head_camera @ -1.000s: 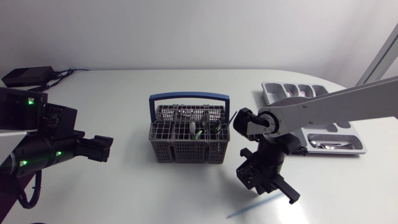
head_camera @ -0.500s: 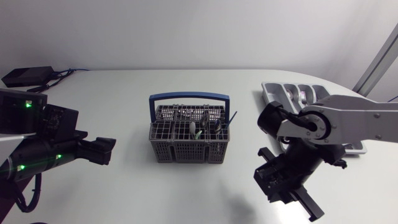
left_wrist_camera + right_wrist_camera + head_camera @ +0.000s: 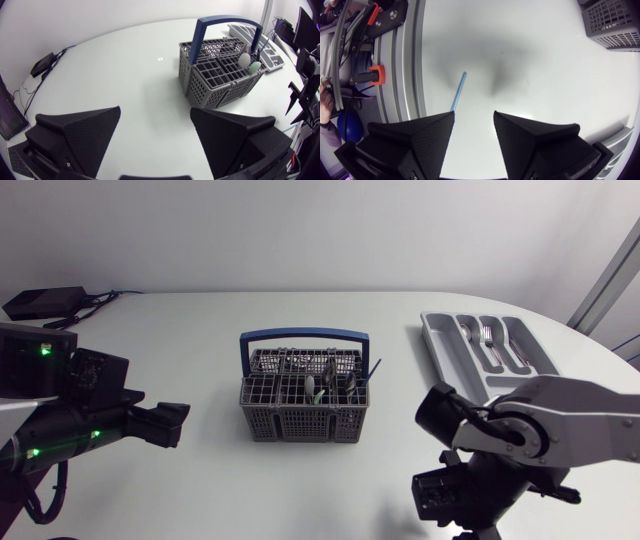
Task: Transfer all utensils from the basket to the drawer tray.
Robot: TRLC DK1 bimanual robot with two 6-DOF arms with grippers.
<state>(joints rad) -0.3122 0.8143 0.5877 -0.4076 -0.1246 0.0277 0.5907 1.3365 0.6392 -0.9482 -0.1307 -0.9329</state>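
Observation:
The grey basket (image 3: 305, 395) with a blue handle stands mid-table, and spoon heads (image 3: 248, 61) stick up from its compartments. At the back right lies the grey drawer tray (image 3: 432, 330) with cutlery in its slots. My right arm (image 3: 500, 440) is low over the table's near right edge. Its gripper (image 3: 473, 116) is open with nothing between the fingers. Just ahead of one finger a thin blue utensil handle (image 3: 458, 91) lies on the table. My left gripper (image 3: 172, 423) (image 3: 155, 110) stands wide open and empty, well left of the basket (image 3: 225, 70).
The table edge (image 3: 420, 60) runs close beside the blue handle. A black box with cables (image 3: 45, 302) sits at the far back left. White tabletop stretches between my left gripper and the basket.
My right arm swung from beside the basket toward the near right table edge. Its gripper opened, and the blue handle it carried is out of its fingers. The left arm stayed still.

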